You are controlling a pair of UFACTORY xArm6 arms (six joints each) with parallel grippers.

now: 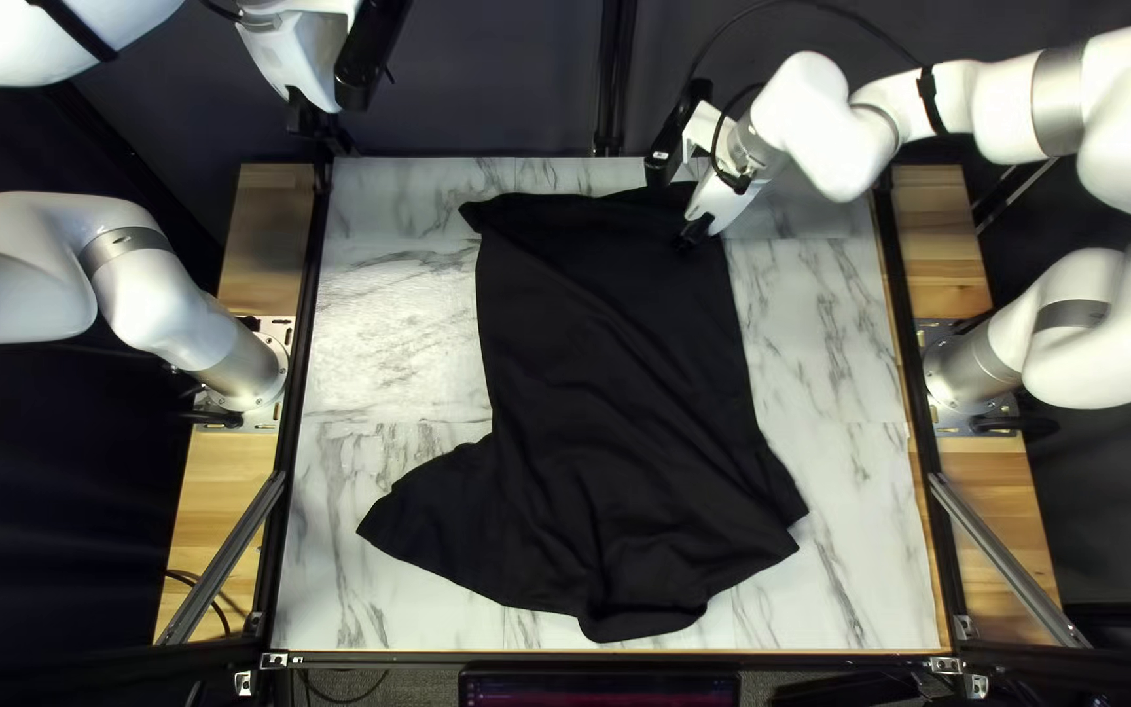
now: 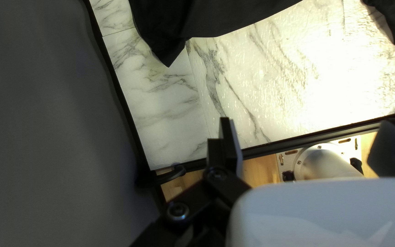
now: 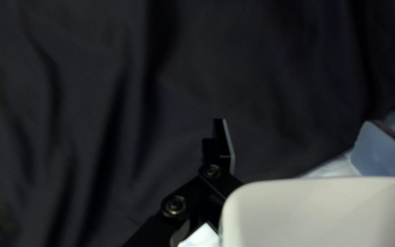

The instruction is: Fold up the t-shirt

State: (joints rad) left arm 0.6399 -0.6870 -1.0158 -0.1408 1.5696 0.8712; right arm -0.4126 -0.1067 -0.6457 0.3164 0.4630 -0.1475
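Dark curtain (image 1: 500,79) hangs behind the far edge of a white, grey-veined marble-look table (image 1: 389,327), with wooden boards running along its 3 o'clock and 9 o'clock sides and a screen (image 1: 598,690) just past 6 o'clock. Spread over the middle of the tabletop, the black t-shirt (image 1: 611,393) reaches from near the 12 o'clock edge down close to the 6 o'clock edge. One small corner of it pokes out at 11 o'clock, a broad flap spreads toward 8, another corner points to 4, and soft creases bunch around its rounded 6 o'clock end.

The left gripper (image 1: 320,131) is up by the table's far corner, between 10 and 11 o'clock, off the cloth. Its own wrist view shows the two fingers (image 2: 227,137) wide apart with nothing pinched; a pointed corner of the shirt lies ahead, toward the gripper's 10 o'clock.

The right gripper (image 1: 693,236) is at 1 o'clock, over the shirt's far part. Its fingers (image 3: 225,142) also stand well apart, with unpinched, rippled black fabric showing in the gap; whether either fingertip touches the fabric cannot be told
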